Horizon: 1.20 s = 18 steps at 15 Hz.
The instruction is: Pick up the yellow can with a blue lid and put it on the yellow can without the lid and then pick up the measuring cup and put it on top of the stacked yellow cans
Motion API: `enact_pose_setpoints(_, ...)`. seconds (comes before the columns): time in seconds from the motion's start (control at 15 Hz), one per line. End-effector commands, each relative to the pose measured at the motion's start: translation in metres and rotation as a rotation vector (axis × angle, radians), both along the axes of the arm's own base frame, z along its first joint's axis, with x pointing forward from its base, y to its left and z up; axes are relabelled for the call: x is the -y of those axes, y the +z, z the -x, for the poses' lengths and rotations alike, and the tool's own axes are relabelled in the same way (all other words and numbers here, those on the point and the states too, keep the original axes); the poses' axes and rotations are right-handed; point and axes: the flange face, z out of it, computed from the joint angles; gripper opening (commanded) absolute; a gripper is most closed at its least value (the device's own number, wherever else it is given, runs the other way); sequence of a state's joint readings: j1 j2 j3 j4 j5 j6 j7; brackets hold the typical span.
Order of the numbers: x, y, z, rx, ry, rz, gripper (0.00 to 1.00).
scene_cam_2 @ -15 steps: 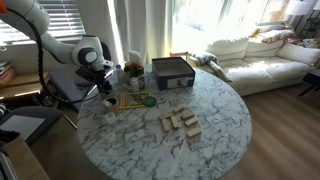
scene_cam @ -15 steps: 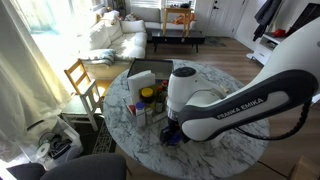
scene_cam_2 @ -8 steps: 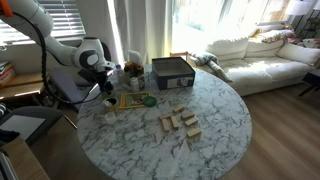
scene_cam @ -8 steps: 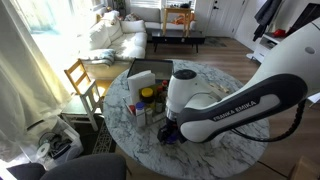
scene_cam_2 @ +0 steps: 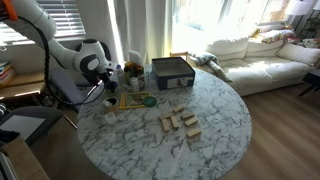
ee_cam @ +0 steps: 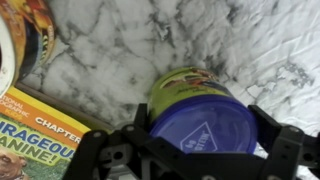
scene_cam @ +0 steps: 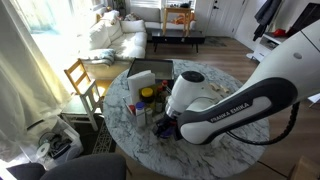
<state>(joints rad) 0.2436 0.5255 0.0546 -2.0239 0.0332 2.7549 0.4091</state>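
The hand [ee_cam: 203, 162] hangs low over the round marble bench [ee_cam: 150, 40] with its 2 fingers [ee_cam: 285, 150] spread wide apart. In the wrist view they stand 1 on each side of the yellow can with a blue lid [ee_cam: 203, 125]. The can stands upright on the marble between them. The fingers sit close against the lid's rim, but I cannot tell whether they touch it. Just left of the can in that view lies a children's book [ee_cam: 40, 135], flat on the bench, its corner near the can's base.

In an exterior view the hand [scene_cam_2: 108, 95] is at the left side of the bench [scene_cam_2: 220, 120], beside the same book [scene_cam_2: 128, 101]. A dark box [scene_cam_2: 172, 72] sits at the far side, and a cluster of wooden blocks [scene_cam_2: 178, 122] lies near the middle, well apart from the hand. In an exterior view the white arm [scene_cam: 225, 105] bends over the bench and hides most of the can. A wooden chair [scene_cam: 82, 78] stands on the floor to the left of the bench.
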Motion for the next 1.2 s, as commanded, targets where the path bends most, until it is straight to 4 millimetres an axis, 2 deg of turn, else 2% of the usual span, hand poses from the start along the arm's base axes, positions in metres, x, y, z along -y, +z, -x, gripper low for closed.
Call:
enact_pose_setpoints(0.0,0.007,-0.013,0.006,0.033,-0.022,-0.039,0.72)
enact_pose_setpoints(0.13,0.010,-0.008,0.007,0.041,-0.018,-0.045,0.72)
enact_pose_setpoints(0.33,0.017,0.017,0.014,0.029,0.005,-0.032,0.72)
enact_pose_setpoints(0.67,0.037,0.086,0.035,0.032,0.036,0.021,0.72)
enact_pose_setpoints(0.87,0.052,0.128,0.054,-0.022,0.058,0.070,0.72)
enact_pose_setpoints(1.07,0.068,0.150,0.074,-0.104,0.075,0.089,0.72)
enact_pose_setpoints(1.13,0.076,0.149,0.078,-0.116,0.078,0.091,0.72)
